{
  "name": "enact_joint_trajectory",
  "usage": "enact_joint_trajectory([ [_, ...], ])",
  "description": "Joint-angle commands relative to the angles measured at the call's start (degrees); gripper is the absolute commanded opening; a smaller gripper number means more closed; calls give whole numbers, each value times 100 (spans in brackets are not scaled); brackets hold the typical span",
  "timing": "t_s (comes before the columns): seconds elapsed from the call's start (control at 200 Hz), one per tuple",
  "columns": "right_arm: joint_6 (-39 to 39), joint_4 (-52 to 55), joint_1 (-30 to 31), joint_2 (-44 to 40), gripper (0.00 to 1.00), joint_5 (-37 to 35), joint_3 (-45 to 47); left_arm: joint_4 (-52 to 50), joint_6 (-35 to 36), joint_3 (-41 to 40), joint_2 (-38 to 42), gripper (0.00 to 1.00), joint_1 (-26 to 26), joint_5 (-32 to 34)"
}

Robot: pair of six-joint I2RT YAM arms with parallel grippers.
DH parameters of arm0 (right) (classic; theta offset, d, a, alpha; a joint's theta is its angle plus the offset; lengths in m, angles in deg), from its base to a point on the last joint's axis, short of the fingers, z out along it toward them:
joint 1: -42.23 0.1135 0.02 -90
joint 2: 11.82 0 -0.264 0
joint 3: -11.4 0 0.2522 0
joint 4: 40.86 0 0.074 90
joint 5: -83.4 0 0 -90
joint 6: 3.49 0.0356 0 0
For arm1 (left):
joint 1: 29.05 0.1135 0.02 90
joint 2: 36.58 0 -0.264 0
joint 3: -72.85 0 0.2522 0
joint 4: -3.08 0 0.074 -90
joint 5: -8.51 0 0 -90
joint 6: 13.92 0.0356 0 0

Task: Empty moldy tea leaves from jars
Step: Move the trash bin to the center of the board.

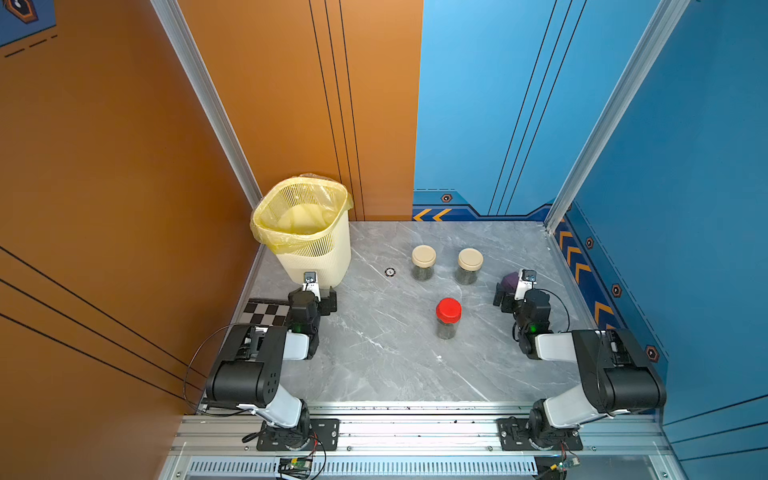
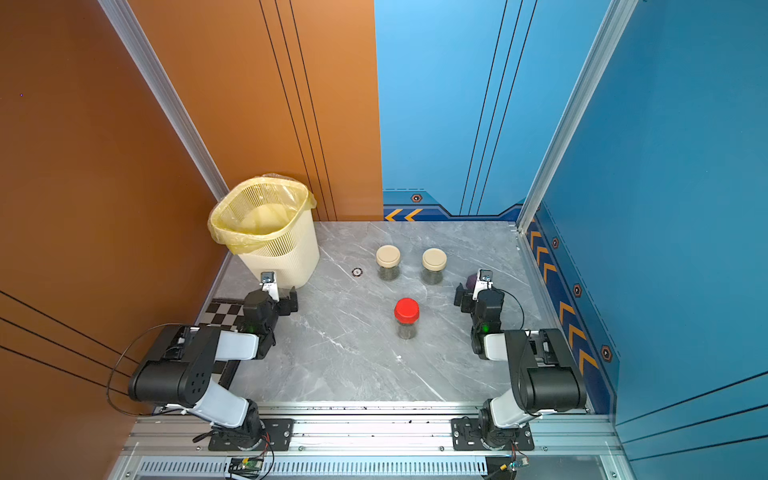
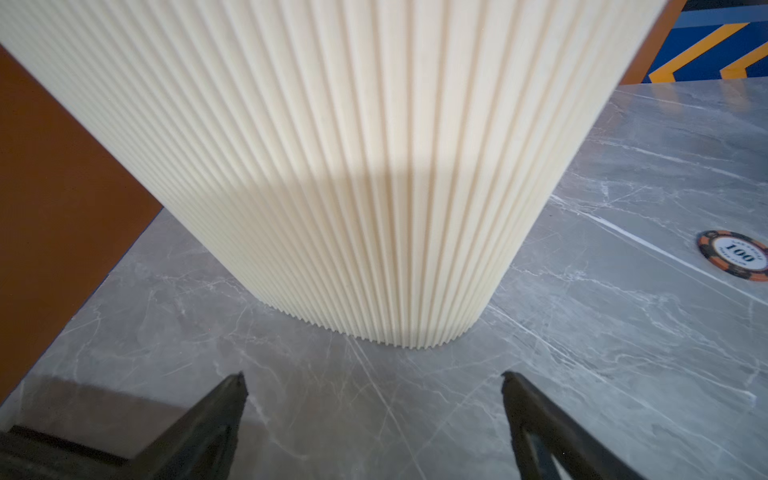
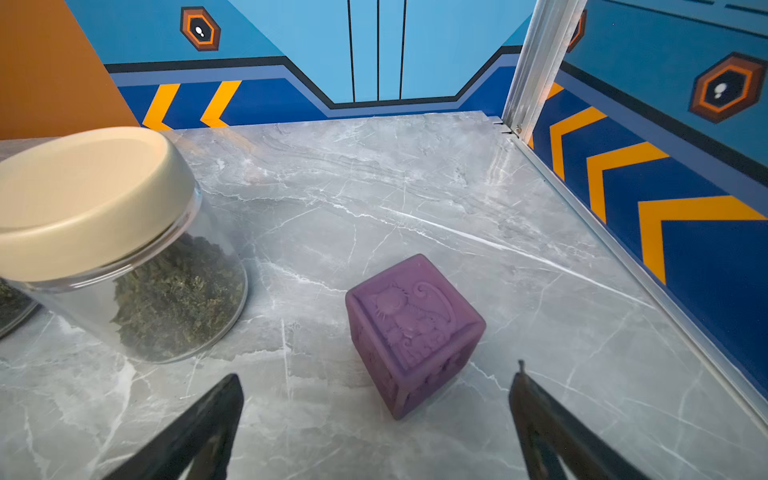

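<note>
Three clear glass jars stand closed on the grey marble table point(image 1: 374, 353). Two have beige lids point(image 1: 424, 255) point(image 1: 470, 259) at the back; the red-lidded jar point(image 1: 448, 318) stands nearer the front, and both top views show them. Dark green-brown tea leaves point(image 4: 178, 299) lie in the bottom of the beige-lidded jar point(image 4: 95, 199) seen in the right wrist view. My left gripper point(image 3: 374, 378) is open and empty, facing the base of the bin. To the right of the jars my right gripper point(image 4: 376, 374) is open and empty, apart from them.
A cream slatted bin point(image 1: 320, 257) lined with a yellow bag stands at the back left, close in front of the left gripper. A purple embossed cube point(image 4: 415, 328) sits just ahead of the right gripper. A poker chip point(image 1: 390, 272) lies between bin and jars. A checkerboard patch point(image 1: 266, 313) marks the left edge.
</note>
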Motion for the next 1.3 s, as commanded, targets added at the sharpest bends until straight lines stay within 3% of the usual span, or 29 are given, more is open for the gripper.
enact_joint_trajectory([
  [0.0,16,66,12,74,100,-53,-74,14,23,52,8,98,-24,106],
  [0.811,33,57,-17,74,100,-26,-74,5,-72,65,-9,98,126,-169],
  [0.921,110,46,70,-194,100,-542,37,-23,114,57,88,98,272,-1232],
  [1.116,62,954,273,-1410,100,-1074,64,-96,365,-443,1231,98,-182,-331],
  [1.296,681,2934,518,-2728,100,-1378,-534,-1000,368,-539,3058,98,-944,726],
])
